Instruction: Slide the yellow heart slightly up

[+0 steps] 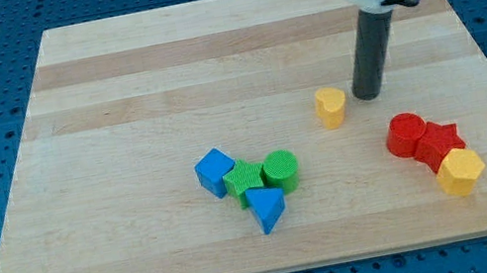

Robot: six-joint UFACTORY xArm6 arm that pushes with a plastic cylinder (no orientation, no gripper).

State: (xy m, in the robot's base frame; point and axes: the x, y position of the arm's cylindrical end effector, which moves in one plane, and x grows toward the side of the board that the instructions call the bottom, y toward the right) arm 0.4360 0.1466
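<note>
The yellow heart [330,106] lies on the wooden board [136,95], right of the middle. My tip [368,94] rests on the board just to the heart's right, a small gap away, level with its upper half. The dark rod rises from the tip toward the view's top right.
A red cylinder [407,135], a red star [440,141] and a yellow hexagon [460,171] cluster at the lower right. A blue cube [216,171], a green block [244,179], a green cylinder [281,170] and a blue triangle [267,210] cluster at the lower middle.
</note>
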